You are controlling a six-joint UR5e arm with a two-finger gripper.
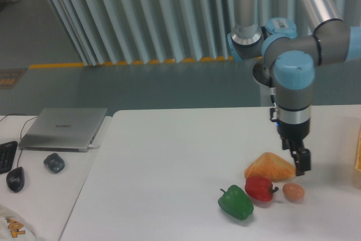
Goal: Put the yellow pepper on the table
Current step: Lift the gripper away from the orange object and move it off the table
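Observation:
The yellow pepper does not show in this view. My gripper [301,165] hangs well above the white table [169,156], just right of an orange-yellow wedge-shaped piece [268,166] and above a small tan ball [293,192]. Its dark fingers point down and read as one narrow shape from this side, so their gap is unclear. Nothing visible is held between them.
A red pepper [259,188] and a green pepper [236,201] lie in front of the wedge. A yellow edge [358,153] shows at the frame's right border. On the narrower desk at left sit a laptop [63,128], two mice [53,162] and a keyboard [4,156].

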